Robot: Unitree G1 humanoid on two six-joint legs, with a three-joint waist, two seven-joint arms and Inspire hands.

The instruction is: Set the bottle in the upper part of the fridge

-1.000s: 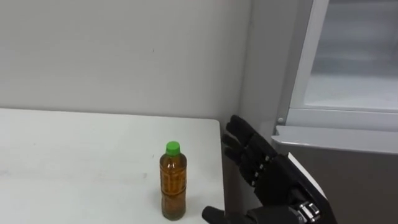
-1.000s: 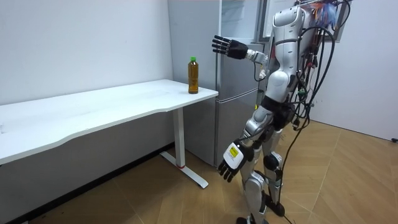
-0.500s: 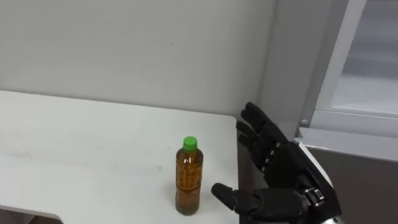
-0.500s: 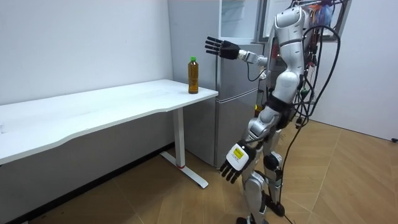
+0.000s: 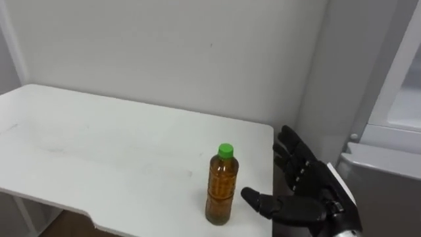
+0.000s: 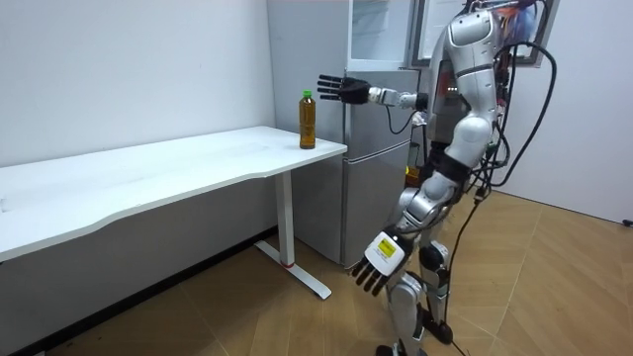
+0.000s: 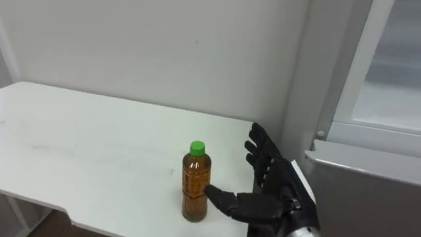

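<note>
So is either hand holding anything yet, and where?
Nothing held. The right hand is open beside the bottle, fingers not round it; the left hand hangs open at its side.

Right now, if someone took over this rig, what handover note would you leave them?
Right robot hand: open, beside the amber plastic bottle with green cap, not gripping it.
Left robot hand: open, hanging at the robot's side.
Bottle stands upright near the corner of the white table, next to the grey fridge.
Done: hand positioned by the bottle.
To do: grasp, lift, place in the upper compartment.
</note>
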